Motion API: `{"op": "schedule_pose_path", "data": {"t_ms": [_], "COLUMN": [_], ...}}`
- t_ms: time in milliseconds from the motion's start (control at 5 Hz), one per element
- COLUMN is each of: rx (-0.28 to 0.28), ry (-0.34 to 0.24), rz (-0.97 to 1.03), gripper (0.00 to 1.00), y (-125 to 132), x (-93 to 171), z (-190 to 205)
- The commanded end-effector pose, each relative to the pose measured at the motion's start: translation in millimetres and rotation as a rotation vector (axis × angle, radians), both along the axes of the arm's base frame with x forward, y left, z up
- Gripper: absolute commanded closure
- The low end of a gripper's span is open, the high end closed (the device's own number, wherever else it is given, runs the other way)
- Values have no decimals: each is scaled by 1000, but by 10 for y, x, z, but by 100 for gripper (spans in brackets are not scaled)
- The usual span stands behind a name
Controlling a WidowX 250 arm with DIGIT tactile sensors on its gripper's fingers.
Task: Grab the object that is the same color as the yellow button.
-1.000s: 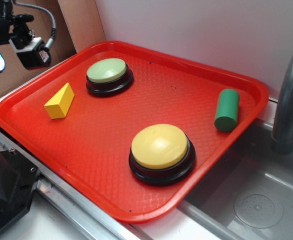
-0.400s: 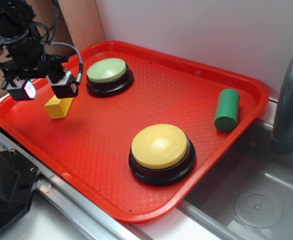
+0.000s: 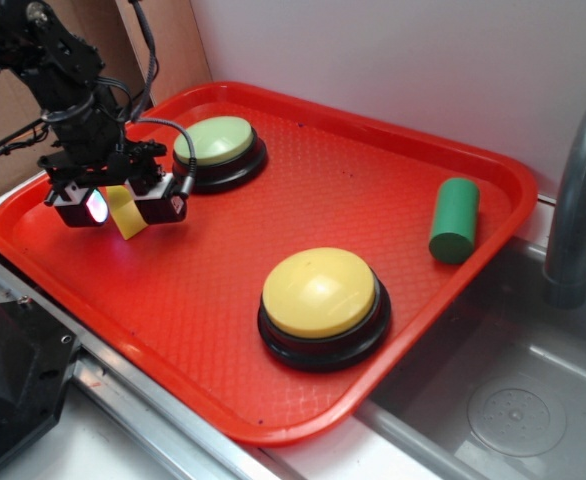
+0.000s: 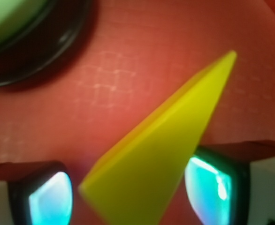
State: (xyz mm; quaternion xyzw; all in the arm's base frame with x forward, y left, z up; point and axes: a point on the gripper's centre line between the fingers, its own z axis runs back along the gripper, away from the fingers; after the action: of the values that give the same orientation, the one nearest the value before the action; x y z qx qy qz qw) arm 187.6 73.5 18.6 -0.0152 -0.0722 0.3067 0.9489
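Black two-finger gripper spread around small bright yellow wedge-shaped block at far-left of red plastic tray, just left of pale green dome button; risk: sloped smooth faces squirting out on closing, off-centre pinch.

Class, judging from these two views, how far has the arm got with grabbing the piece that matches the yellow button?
Done: the gripper has reached the small yellow wedge-shaped block, matching the large yellow dome button. Now: the block sits between the fingers, tilted; they do not grip it yet. Left: gripping it and lifting it off the red plastic tray.
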Motion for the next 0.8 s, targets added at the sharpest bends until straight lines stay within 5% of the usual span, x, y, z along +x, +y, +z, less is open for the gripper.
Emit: {"op": "schedule_pose_path", "data": {"t_ms": [0, 400, 600], "rx": [42, 62, 70], "ry": [-39, -24, 21], "rz": [13, -9, -113], "gripper": [100, 100, 100], "y": [52, 31, -112], "x": [56, 19, 26], "z": [54, 222, 654]}}
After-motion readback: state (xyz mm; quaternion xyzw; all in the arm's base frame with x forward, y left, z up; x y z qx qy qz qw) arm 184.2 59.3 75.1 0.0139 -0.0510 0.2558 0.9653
